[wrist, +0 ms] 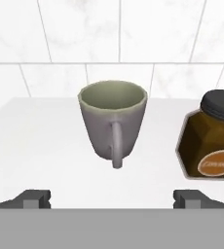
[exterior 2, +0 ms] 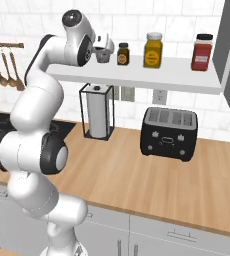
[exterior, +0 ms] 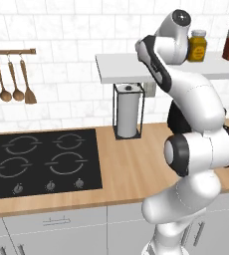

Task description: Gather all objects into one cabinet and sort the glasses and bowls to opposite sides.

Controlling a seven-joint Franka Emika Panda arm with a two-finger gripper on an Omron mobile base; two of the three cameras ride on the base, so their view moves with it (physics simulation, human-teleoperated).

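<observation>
The gripper (wrist: 112,199) stood wide open, holding nothing. The mug (wrist: 113,124) stood upright on the white shelf (wrist: 36,146), centred ahead of the fingertips, handle toward them. The brown jar (wrist: 212,136) stood just beside it; bare shelf lay on the opposite side.

text: none legible | brown jar (wrist: 214,136) orange label: blurred, cannot be read

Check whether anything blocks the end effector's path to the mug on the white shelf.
Nothing visible does. The hand view shows bare shelf between the open end effector and the mug, handle facing it. The brown jar stands beside the mug, apart from it and off the approach line.
</observation>
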